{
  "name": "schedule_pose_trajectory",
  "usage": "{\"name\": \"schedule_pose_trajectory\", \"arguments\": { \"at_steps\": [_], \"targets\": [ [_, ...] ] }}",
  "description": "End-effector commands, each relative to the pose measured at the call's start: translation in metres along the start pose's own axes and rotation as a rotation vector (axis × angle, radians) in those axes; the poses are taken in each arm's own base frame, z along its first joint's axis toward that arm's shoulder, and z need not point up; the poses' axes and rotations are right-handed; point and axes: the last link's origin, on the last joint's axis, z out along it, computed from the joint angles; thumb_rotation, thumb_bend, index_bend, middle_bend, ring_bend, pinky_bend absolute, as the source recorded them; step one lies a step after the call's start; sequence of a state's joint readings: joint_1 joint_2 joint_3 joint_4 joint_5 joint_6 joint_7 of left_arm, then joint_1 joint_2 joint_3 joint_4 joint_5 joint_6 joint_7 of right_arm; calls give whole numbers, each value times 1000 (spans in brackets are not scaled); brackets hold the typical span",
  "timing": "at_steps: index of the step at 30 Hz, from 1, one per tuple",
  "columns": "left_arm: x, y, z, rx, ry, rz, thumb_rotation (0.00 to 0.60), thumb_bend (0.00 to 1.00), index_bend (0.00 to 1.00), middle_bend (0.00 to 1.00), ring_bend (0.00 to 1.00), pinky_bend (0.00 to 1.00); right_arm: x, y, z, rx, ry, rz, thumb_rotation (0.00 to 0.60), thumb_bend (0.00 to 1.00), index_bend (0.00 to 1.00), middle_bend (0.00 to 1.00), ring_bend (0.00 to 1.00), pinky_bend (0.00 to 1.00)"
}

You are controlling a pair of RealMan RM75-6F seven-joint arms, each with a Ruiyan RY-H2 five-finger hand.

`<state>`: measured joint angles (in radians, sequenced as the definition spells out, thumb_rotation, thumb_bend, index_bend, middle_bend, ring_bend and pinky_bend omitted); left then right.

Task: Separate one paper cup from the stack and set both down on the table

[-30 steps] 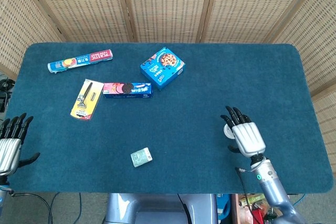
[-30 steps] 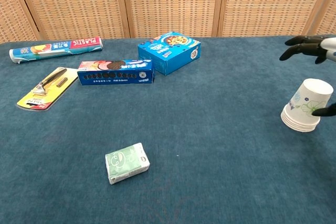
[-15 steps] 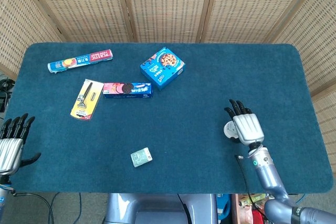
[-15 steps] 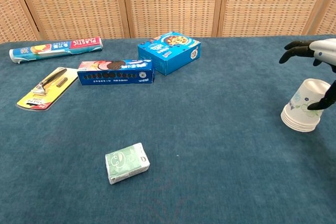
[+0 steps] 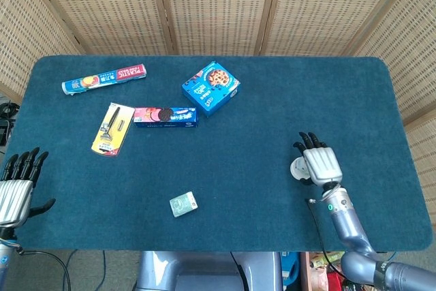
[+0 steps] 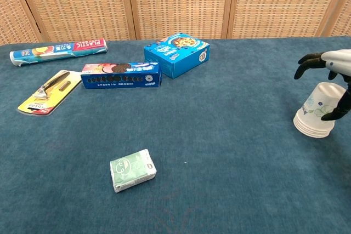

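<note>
A stack of white paper cups (image 6: 319, 109) with a printed pattern stands upside down on the blue table at the right; in the head view only a sliver of the stack (image 5: 297, 169) shows under the hand. My right hand (image 5: 319, 166) hovers over it with fingers spread; its thumb (image 6: 334, 110) lies against the cup's right side and the other fingers (image 6: 310, 63) arch above the cup without closing. My left hand (image 5: 15, 192) stays off the table's left front corner, fingers apart, holding nothing.
A blue cookie box (image 5: 210, 87), a long blue biscuit pack (image 5: 165, 116), a yellow carded razor (image 5: 112, 128) and a plastic wrap roll (image 5: 103, 80) lie at the back left. A small green packet (image 5: 183, 204) sits near the front edge.
My right hand has slid a little back and to the right and lowered around the cup stack, the thumb coming in against its side. The stack and left hand stay put.
</note>
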<state>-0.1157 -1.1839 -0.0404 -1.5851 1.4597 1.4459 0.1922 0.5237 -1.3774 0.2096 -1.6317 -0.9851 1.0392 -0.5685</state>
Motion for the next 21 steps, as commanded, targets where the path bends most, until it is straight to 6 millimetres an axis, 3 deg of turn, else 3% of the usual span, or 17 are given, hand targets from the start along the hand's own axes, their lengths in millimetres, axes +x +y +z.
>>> {"name": "schedule_pose_trajectory", "arguments": {
  "at_steps": [1,14,21],
  "targets": [
    [0,0,0,-1,0,0,600,181,0,0,0,0,-2,-1,2,0,-7,-3,600,169,266,154,5,320],
    [-1,1,0,-6,0,2,600,182,0,0,0,0,-23,7,14,-32,-45,0,600,205,351,235,85,396],
    [-1,3,0,-16,3,-1,600,182,0,0,0,0,-23,4,12,-7,6,20,600,250,601,519,377,637]
  ]
}}
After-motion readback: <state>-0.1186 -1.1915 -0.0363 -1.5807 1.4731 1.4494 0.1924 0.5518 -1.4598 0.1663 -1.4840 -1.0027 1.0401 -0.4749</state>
